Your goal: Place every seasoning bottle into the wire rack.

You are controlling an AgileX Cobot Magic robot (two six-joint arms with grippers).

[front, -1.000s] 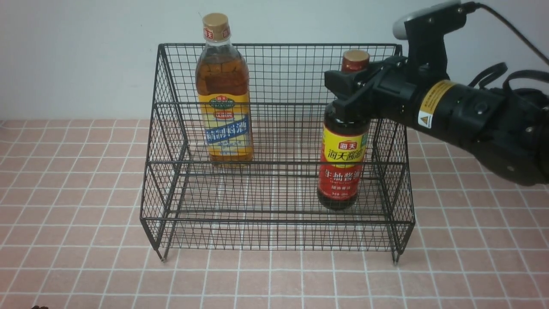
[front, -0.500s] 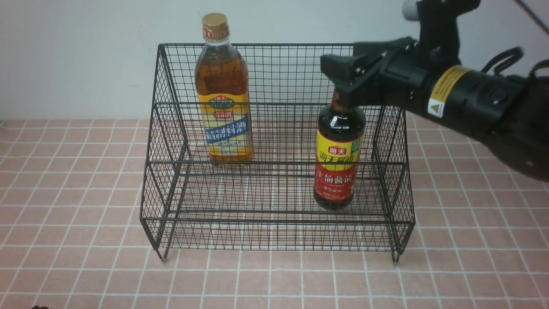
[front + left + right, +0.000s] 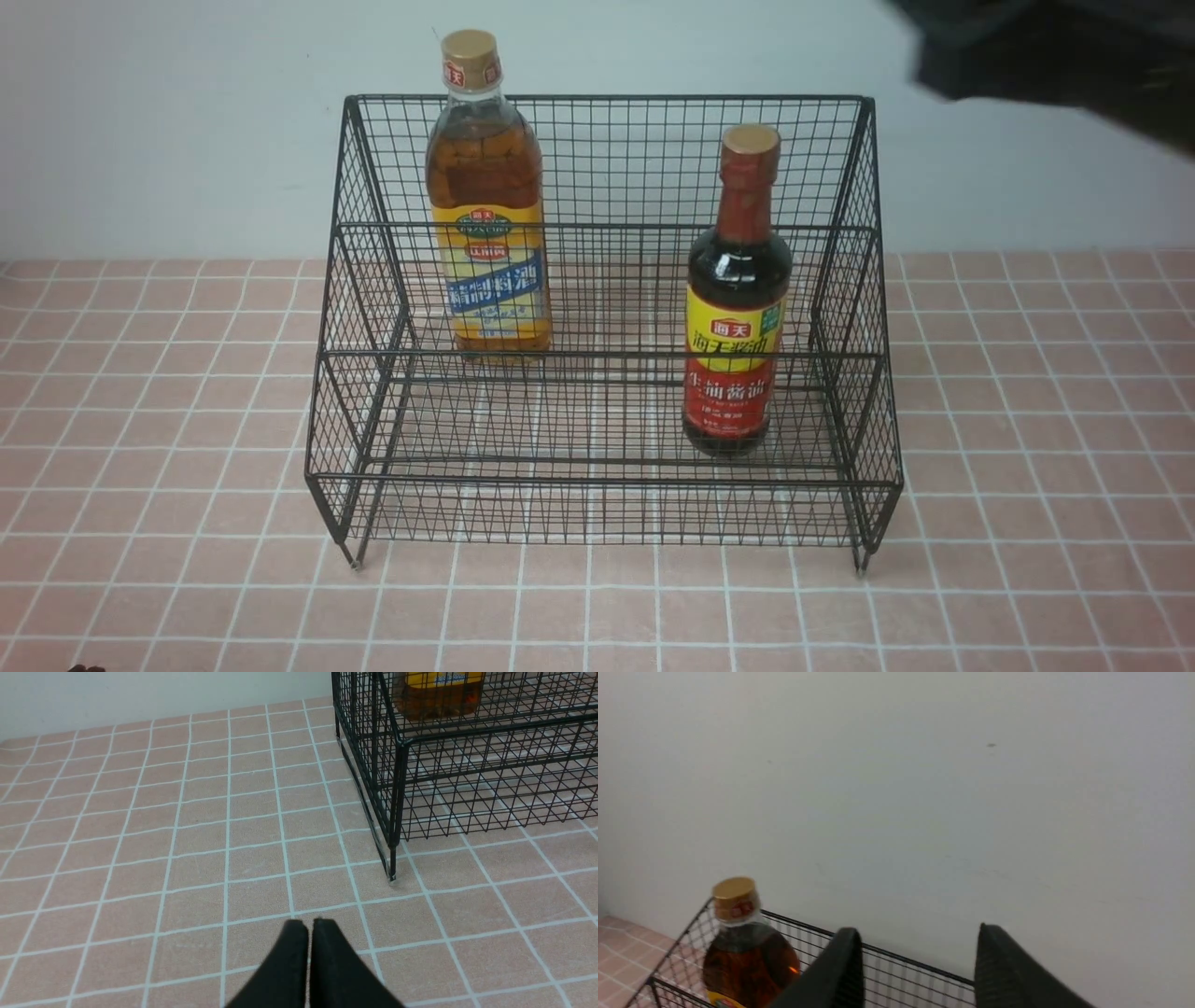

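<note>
Pink tiled tabletop [image 3: 168,523] and a plain pale wall frame the rack [image 3: 597,509]. Inside it the amber bottle [image 3: 487,205] stands upright on the upper tier, left; the soy bottle [image 3: 738,308] stands upright on the lower tier, right, free of any grasp. The right gripper [image 3: 920,961] hangs released, fingers spread, above the rack's back edge. The left gripper [image 3: 309,926] is clenched, empty, near the rack's front leg. Both bottles look placed; retreating well means lifting straight clear without clipping the wire or caps.
</note>
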